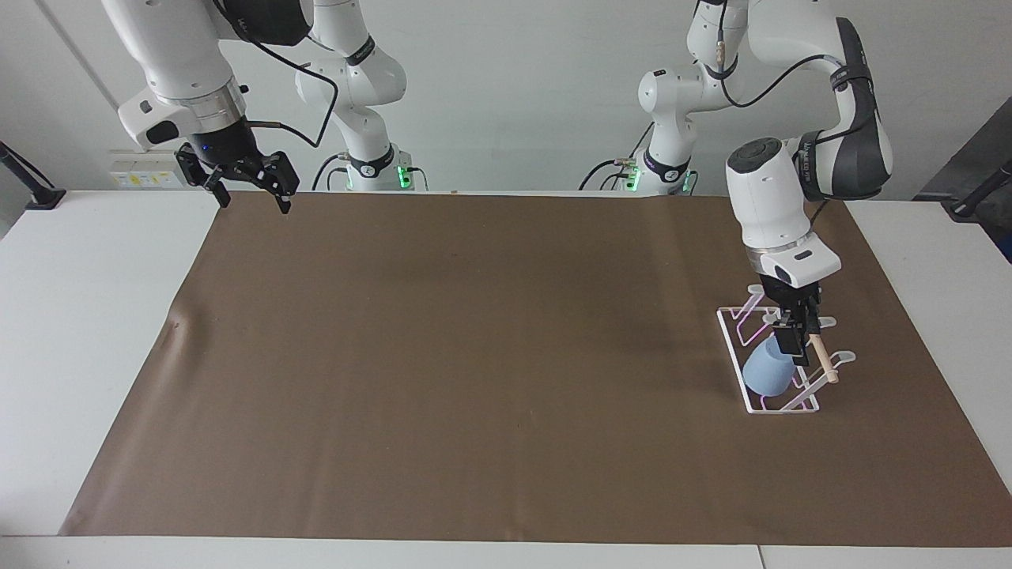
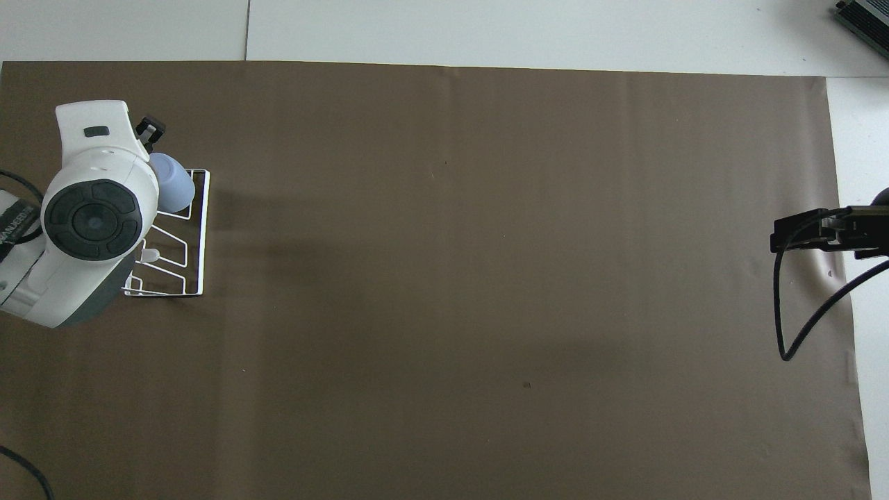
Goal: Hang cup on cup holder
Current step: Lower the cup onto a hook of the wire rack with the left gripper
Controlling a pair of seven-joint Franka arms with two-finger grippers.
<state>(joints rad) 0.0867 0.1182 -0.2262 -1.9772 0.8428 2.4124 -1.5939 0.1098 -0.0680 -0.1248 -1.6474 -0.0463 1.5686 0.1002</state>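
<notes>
The light-blue cup (image 1: 765, 374) hangs tilted on a slanted prong of the white wire cup holder (image 1: 731, 348), base end up, at the end of the rack farthest from the robots. It also shows in the overhead view (image 2: 173, 189), on the cup holder (image 2: 201, 229). My left gripper (image 1: 796, 348) is open just above the cup, beside the rack's wooden dowel (image 1: 822, 363). In the overhead view the arm hides most of it and only one finger (image 2: 150, 128) shows. My right gripper (image 1: 249, 186) is open and empty, up over the mat's side edge at the right arm's end.
A brown mat (image 1: 474, 356) covers most of the white table (image 1: 79, 316). It has a small crease (image 1: 170, 324) near its edge at the right arm's end. A dark device (image 2: 865, 14) sits at the table's corner farthest from the robots.
</notes>
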